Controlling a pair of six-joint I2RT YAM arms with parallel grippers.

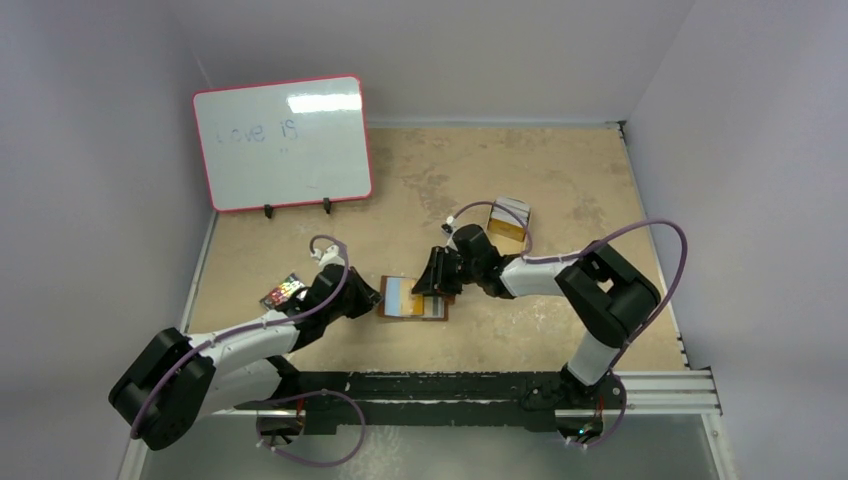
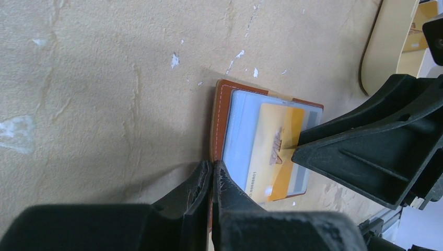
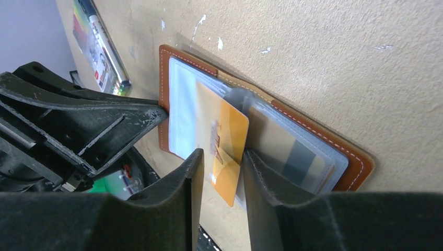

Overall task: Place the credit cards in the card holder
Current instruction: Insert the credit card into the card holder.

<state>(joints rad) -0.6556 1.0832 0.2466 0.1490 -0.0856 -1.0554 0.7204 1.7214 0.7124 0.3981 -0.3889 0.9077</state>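
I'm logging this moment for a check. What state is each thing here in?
Card holder: open, lying flat on the table.
Gold card: partly slid into a clear sleeve.
Left gripper: shut, tip at the card holder's edge.
Right gripper: open, astride the gold card.
Whiteboard: upright, written on.

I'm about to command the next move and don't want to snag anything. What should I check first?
1. card holder lying open on the table: ok.
2. left fingers shut, at the holder's edge: ok.
3. gold card fully inside its clear sleeve: not ok, skewed, one end out.
4. right fingers apart, straddling the gold card: ok.
5. More cards waiting: cannot tell.
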